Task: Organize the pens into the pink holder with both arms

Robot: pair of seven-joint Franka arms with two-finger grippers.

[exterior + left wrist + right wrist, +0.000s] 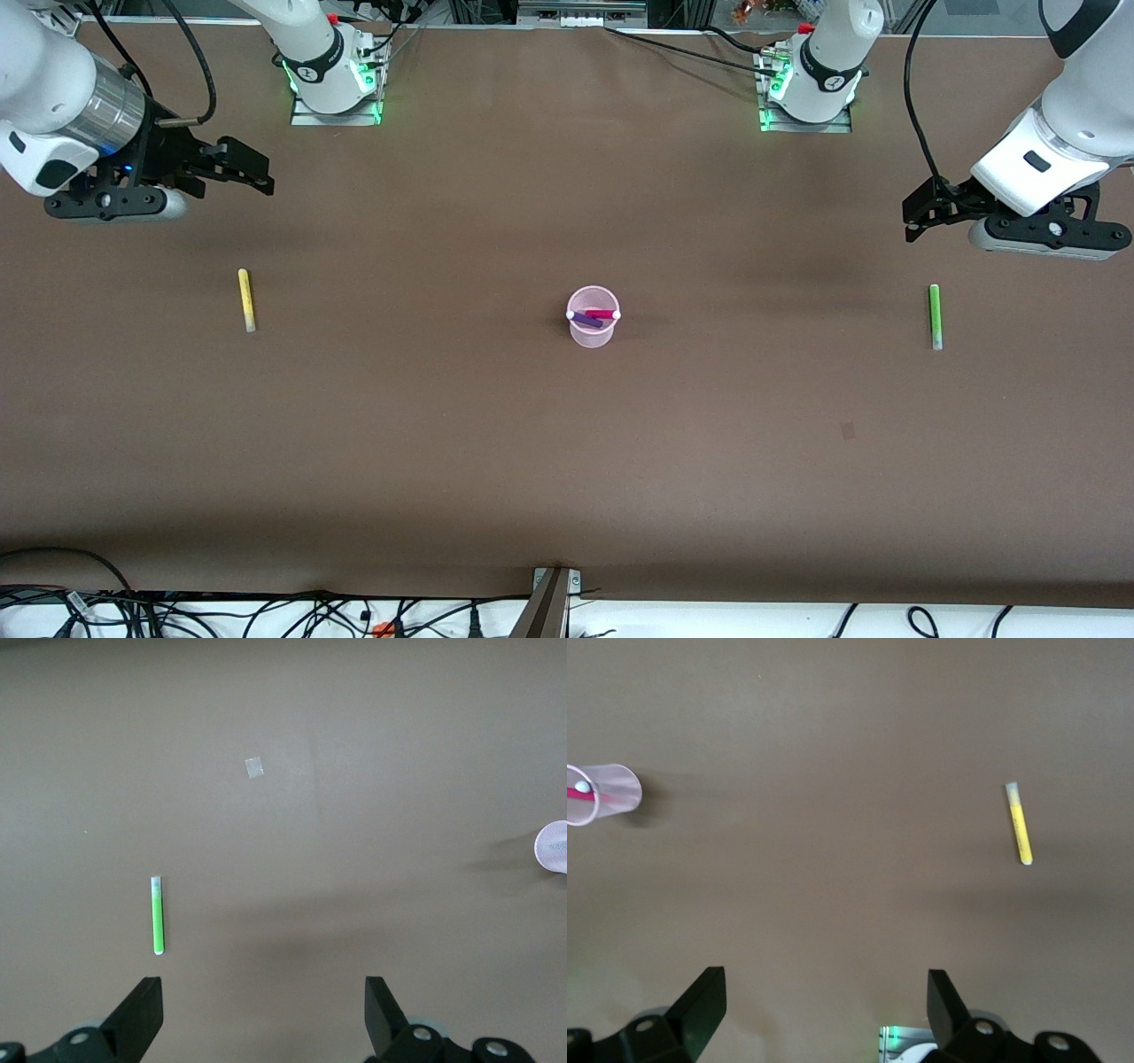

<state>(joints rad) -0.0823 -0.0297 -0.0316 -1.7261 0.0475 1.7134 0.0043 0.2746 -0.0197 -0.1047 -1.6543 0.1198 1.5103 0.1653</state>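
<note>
Cables (266, 611) below brown table (567, 461).

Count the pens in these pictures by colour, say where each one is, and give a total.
Yellow slim plastic pen: 1, lying on the table toward the right arm's end.
Green slim plastic pen: 1, lying on the table toward the left arm's end.
Magenta slim pen: 1, in the round pale pink translucent plastic holder.
Purple slim pen: 1, in the same holder.
Total: 4 pens.

Even overhead light, soft shadows, sharp focus, no glare.
</note>
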